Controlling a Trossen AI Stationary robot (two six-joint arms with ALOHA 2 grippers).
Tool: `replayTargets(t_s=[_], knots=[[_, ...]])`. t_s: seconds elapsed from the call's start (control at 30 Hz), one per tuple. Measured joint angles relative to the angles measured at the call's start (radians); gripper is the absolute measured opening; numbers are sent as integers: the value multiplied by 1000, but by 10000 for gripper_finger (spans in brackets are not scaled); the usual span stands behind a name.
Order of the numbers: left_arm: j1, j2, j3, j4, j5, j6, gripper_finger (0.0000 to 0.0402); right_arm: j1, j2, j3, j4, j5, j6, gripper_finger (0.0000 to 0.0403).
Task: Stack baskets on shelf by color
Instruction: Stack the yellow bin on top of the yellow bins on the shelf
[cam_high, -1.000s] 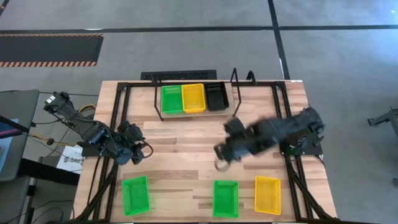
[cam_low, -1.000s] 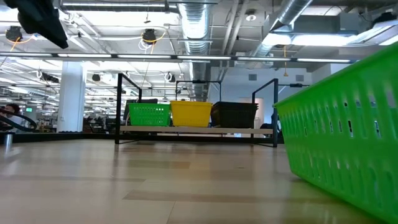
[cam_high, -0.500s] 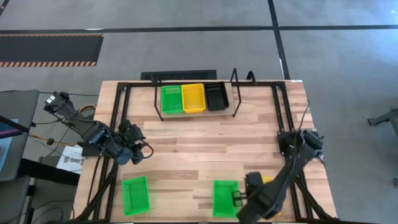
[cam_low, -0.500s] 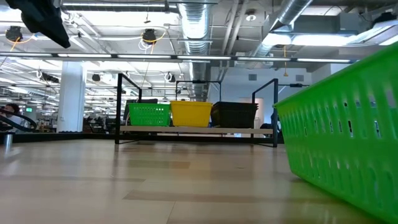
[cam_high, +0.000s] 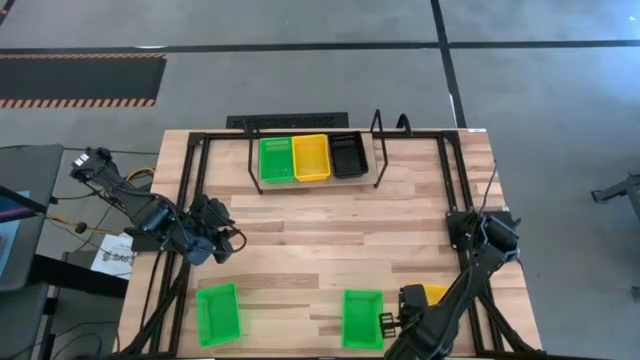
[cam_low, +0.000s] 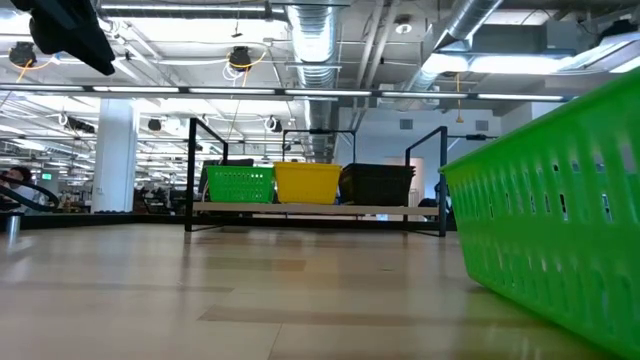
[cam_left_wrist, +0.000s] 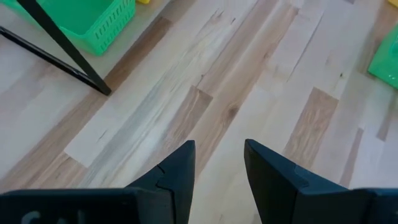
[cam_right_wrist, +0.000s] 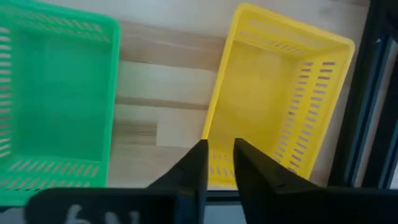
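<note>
- The right arm is seen stretched from its base at the table's 4 o'clock edge toward 6 o'clock, with the right gripper (cam_right_wrist: 219, 163) lowered over the near wall of a loose yellow basket (cam_right_wrist: 273, 112).
- Its fingers (cam_right_wrist: 193, 168) are parted by a narrow gap above that wall's rim; nothing is clamped between them.
- In the high view most of this yellow basket (cam_high: 435, 294) is covered by the arm; only one corner is shown.
- A green basket (cam_high: 363, 318) is placed just beside it, toward 6 o'clock, and another green basket (cam_high: 218, 313) lies at 7 o'clock.
- The left arm is held folded at the table's 9 o'clock edge, and the left gripper (cam_left_wrist: 219, 163) is kept above bare wood with its fingers apart and empty.
- The shelf (cam_high: 368, 180) is set at 12 o'clock, loaded with a green basket (cam_high: 277, 160), a yellow basket (cam_high: 311, 157) and a black basket (cam_high: 348, 155) in a row.
- In the low view much of the frame is blocked by a green basket wall (cam_low: 560, 250), and whether any shelf basket is a stack cannot be told.
</note>
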Motion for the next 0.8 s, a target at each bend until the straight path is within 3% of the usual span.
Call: replayTargets(t_s=[0.33, 0.67, 0.8], knots=[[0, 0, 0, 5, 1, 44, 125, -7, 0, -130, 75, -153, 74, 190], [0, 0, 0, 5, 5, 120, 125, -93, 0, -284, 371, -156, 86, 193], [0, 0, 0, 5, 10, 158, 125, -102, -1, -322, 374, -157, 86, 193]])
